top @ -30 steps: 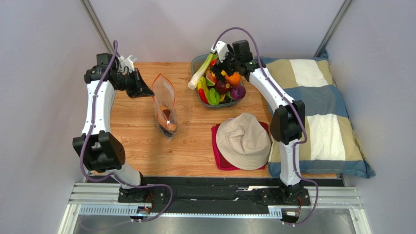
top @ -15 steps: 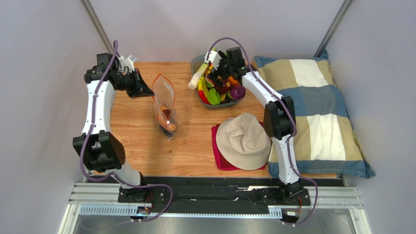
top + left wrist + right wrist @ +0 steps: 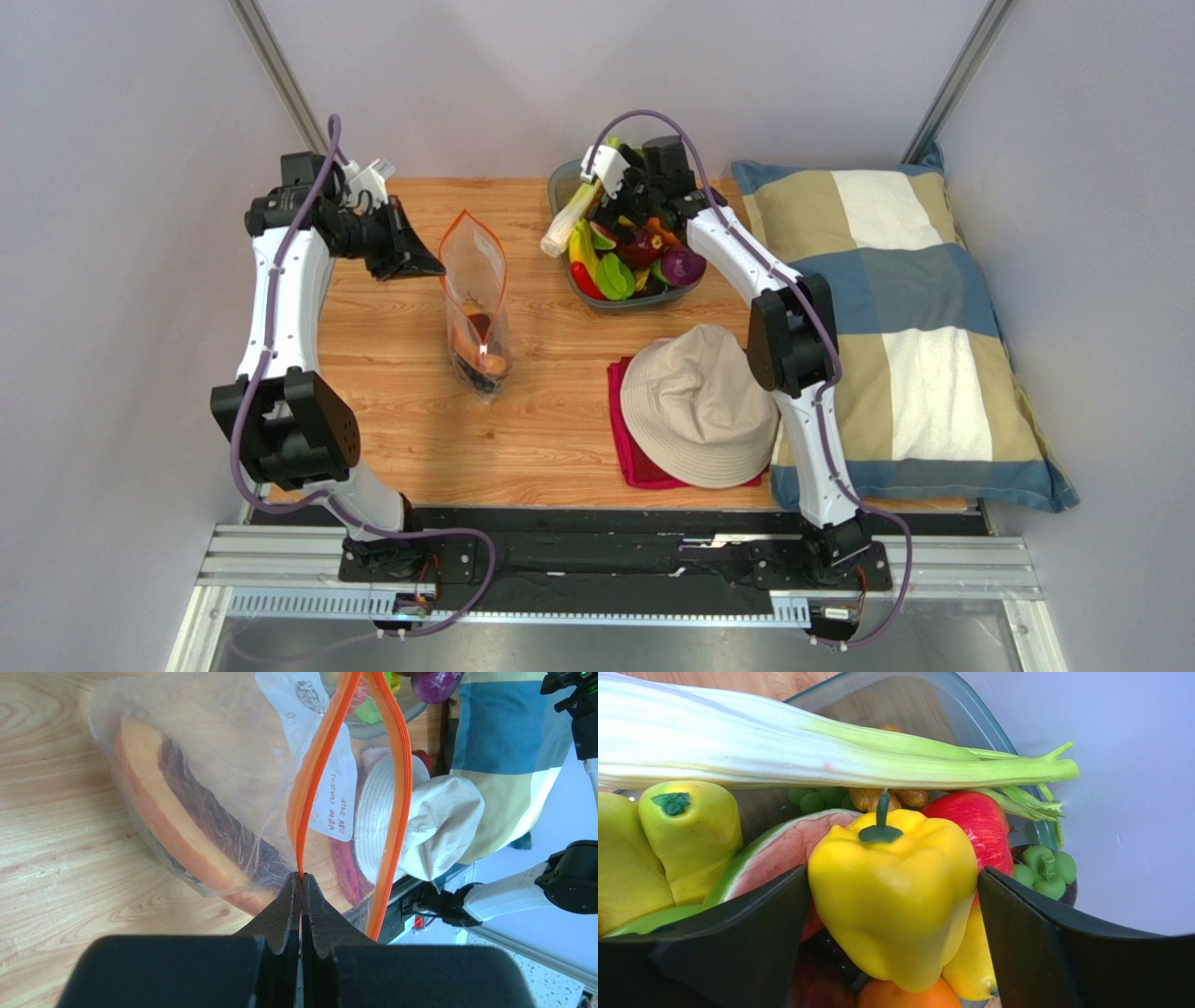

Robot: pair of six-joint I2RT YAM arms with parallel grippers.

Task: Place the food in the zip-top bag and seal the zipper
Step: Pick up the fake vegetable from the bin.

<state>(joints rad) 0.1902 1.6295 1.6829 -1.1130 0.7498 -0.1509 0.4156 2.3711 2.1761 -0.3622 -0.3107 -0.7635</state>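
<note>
Right tool spread around the glossy yellow toy pepper, left tool pinching the thin orange zipper strip; I fear the pepper squirting free on closing.

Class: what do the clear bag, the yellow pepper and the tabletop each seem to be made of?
The clear bag: thin glossy plastic film, see-through and crinkled. The yellow pepper: probably moulded plastic or rubber, smooth, evenly coloured, slightly shiny. The tabletop: wood or wood-look laminate, matte, with visible grain lines.
</note>
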